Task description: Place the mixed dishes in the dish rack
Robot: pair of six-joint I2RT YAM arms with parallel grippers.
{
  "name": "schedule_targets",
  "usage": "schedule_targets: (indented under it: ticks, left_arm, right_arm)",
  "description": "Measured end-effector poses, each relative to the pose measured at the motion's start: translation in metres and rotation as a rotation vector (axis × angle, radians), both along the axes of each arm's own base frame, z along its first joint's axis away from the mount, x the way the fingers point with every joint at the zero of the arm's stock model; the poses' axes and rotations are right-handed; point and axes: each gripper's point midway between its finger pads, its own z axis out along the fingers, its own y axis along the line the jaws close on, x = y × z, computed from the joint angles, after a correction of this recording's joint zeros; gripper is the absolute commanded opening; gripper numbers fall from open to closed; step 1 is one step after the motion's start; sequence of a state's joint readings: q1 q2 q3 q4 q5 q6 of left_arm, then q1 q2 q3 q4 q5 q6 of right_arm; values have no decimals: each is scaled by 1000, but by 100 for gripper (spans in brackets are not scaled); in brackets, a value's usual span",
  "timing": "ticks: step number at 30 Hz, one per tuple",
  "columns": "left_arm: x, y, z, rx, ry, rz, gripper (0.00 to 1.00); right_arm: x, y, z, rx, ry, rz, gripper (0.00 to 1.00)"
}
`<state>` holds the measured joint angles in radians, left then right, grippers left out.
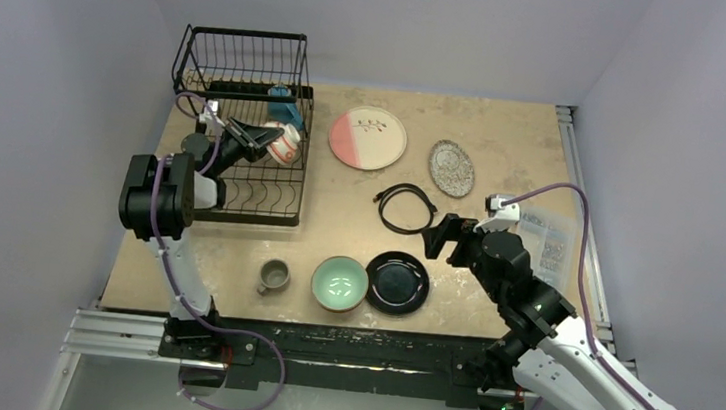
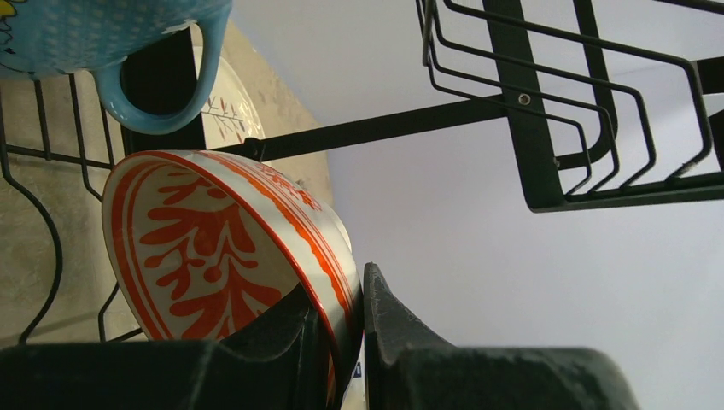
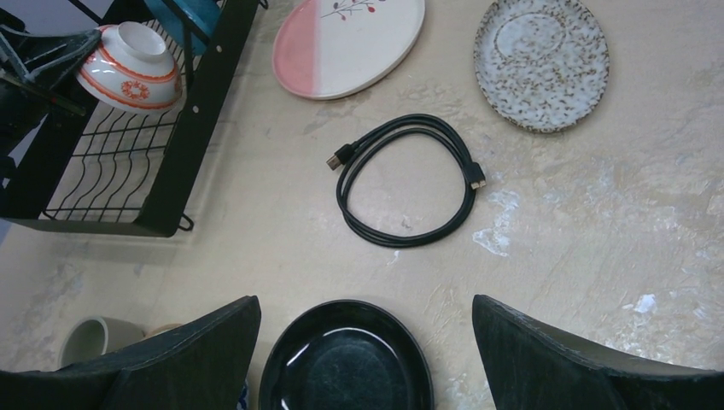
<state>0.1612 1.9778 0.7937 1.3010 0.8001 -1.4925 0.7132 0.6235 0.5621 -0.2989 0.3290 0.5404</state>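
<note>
The black wire dish rack stands at the far left. My left gripper is shut on the rim of the red-patterned bowl, held tilted over the rack's lower tray. A light blue mug sits in the rack just behind it. The pink-and-white large plate and speckled grey small plate lie at the back. At the front are the small grey cup, mint-green bowl and black plate. My right gripper hangs open high over the table, behind and right of the black plate.
A black coiled cable lies mid-table between the plates and my right gripper. A clear plastic parts box sits at the right edge. The rack's raised basket stands beyond the held bowl.
</note>
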Motion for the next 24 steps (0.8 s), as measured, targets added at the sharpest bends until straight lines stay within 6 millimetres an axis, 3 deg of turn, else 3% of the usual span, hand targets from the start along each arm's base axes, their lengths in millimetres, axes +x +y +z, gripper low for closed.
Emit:
schedule_targets:
  ticks: [10, 24]
  left_arm:
    - [14, -1, -5, 6, -6, -36, 0]
    - [18, -3, -27, 51, 57, -77, 0]
  right_arm:
    - [4, 2, -12, -32, 32, -1, 95]
    - [5, 4, -11, -31, 25, 0, 95]
